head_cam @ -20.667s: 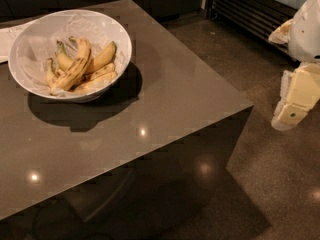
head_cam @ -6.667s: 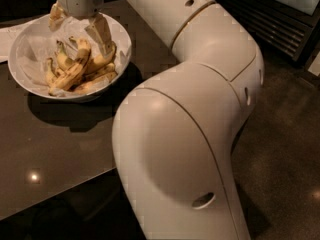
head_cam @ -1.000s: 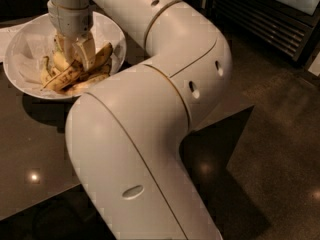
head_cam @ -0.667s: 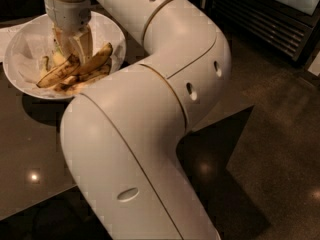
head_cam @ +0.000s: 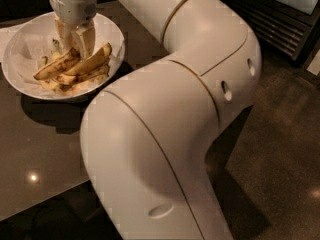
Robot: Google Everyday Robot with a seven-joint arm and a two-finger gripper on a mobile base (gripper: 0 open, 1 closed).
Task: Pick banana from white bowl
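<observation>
The arm (head_cam: 200, 84) fills the frame. On the desk (head_cam: 45, 149), upper left, the white bowl (head_cam: 20, 49) holds several bananas, the speckled banana (head_cam: 55, 66) lying topmost. The gripper (head_cam: 74, 43) stands at its upper end, hold indeterminable; gripped so near the tip, it could pivot and slip back.

Glossy white arm (head_cam: 150, 149) of fat rounded shells, thin tan seams (head_cam: 192, 76) between segments, small oval holes (head_cam: 226, 89) in the casing, pale grey wrist (head_cam: 72, 4), beige hand (head_cam: 74, 40) at upper left, over the white bowl (head_cam: 17, 59).
</observation>
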